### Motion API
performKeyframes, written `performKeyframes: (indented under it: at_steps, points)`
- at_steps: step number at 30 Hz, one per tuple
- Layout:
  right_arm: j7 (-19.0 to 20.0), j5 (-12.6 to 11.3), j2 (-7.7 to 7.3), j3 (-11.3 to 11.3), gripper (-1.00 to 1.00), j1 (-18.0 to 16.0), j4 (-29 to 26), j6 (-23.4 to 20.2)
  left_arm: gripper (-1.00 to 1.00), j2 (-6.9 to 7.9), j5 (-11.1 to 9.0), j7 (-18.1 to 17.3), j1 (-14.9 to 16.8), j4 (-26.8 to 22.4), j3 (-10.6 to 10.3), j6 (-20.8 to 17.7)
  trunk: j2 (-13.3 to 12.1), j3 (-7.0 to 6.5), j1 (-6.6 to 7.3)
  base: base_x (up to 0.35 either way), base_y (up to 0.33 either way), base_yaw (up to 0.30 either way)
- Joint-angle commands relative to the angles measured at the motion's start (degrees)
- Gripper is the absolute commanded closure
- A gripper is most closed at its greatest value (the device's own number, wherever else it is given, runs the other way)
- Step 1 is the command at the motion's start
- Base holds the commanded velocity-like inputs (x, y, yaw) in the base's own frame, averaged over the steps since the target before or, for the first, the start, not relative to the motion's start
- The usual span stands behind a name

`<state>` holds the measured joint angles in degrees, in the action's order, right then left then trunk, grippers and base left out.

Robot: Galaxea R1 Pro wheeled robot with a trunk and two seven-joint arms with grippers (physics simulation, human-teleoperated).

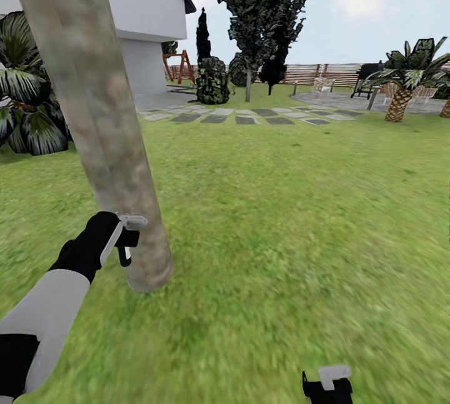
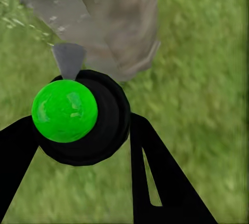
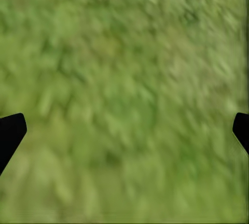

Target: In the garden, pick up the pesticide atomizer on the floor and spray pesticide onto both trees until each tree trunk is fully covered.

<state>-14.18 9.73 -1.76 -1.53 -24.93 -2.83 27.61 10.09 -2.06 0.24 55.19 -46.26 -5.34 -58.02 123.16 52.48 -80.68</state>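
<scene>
Left arm: the left gripper [image 1: 127, 242] sits just beside the base of the tree trunk [image 1: 100, 116], fingers clamped on the pesticide atomizer [image 2: 78, 117], seen in the left wrist view as a dark body with a bright green round end and a grey nozzle toward the bark. Right gripper [image 1: 327, 385]: low over the lawn [image 1: 300, 204], fingers [image 3: 10, 133] spread wide apart.
</scene>
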Motion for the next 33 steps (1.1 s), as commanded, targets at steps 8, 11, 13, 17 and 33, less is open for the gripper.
performKeyframes:
  at_steps: [8, 11, 13, 17, 33]
  points:
    - [-0.5, 0.6, 0.06, -0.1, -1.0, 0.0, 0.0, 0.0, 1.0, 0.1, -0.1, 0.0, 0.1, -0.1, -0.1, -0.2, 0.0, 0.05, -0.01, 0.137, -0.241, 0.233]
    - [-0.5, 0.6, 0.08, -0.1, -1.0, 0.0, 0.1, 0.0, 1.0, 0.11, -0.2, 0.0, 0.2, -0.2, -0.1, -0.2, 0.0, 0.05, -0.01, 0.005, -0.274, 0.276]
    - [-0.4, 0.6, 0.09, -0.1, -1.0, 0.0, 0.1, 0.0, 1.0, 0.11, -0.3, 0.0, 0.9, -0.2, -0.1, -0.2, 0.0, 0.05, -0.01, 0.001, -0.276, 0.276]
    - [-0.4, 0.6, 0.16, -0.1, -1.0, 0.0, 0.1, 0.0, 1.0, 0.03, -0.3, 0.0, 1.4, -0.2, -0.1, -0.2, 0.0, 0.05, -0.01, 0.0, -0.276, 0.18]
    - [-0.4, 0.6, 0.27, -0.1, -1.0, 0.0, 0.0, -0.1, 1.0, -0.49, -0.2, 0.0, 1.4, 0.1, -0.1, -0.2, 0.0, 0.05, -0.01, 0.202, -0.21, 0.088]
